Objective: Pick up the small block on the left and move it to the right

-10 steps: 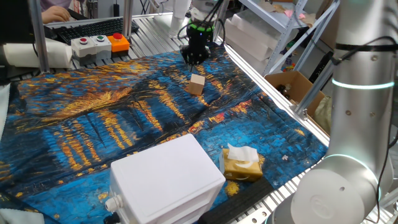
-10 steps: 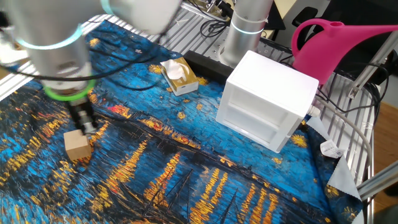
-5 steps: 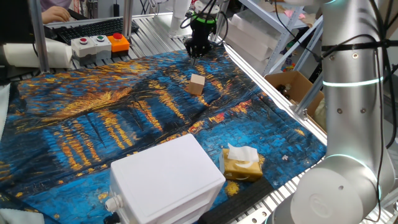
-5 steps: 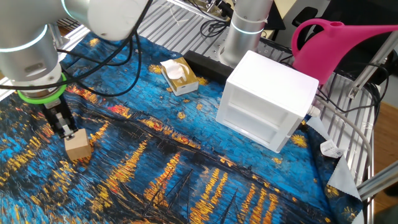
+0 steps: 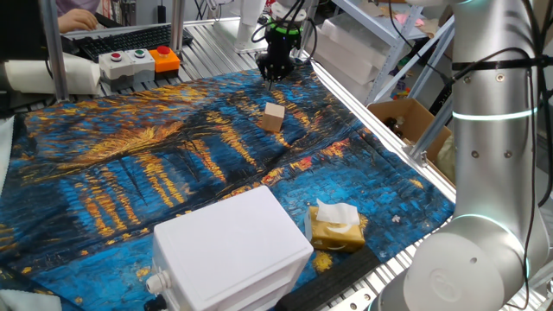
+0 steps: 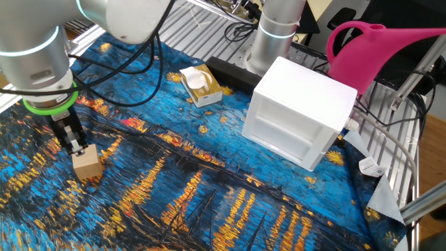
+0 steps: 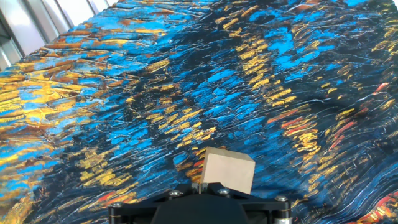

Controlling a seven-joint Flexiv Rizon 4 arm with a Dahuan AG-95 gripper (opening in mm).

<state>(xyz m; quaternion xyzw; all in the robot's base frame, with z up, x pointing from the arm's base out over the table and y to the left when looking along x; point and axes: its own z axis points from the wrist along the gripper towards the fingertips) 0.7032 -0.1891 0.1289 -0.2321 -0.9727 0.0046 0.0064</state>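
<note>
Counter (image 5: 363, 86) wearing a blue-and-gold painted cloth (image 5: 130, 173). White plastic box (image 5: 229, 250) sitting at 6 o'clock in one fixed view. Tissue pack (image 5: 333, 226) lying just beside it. Small block (image 5: 274, 117) resting on the cloth, near 1 o'clock. Claw (image 5: 273, 76) hanging just beyond it, pinched closed, gripping nothing.

Gripper (image 6: 72, 146) fingertips: just showing at 6 o'clock in the hand view, above the black body's top edge.
Small block (image 7: 227, 171) base: hidden behind that black body.
Contact between fingers and block: none.
White box (image 5: 232, 249): cut at 6 o'clock in one fixed view.
Pink watering can (image 6: 376, 52): cut at 3 o'clock.
Person's hand (image 5: 76, 17): clipped at 11 o'clock.
</note>
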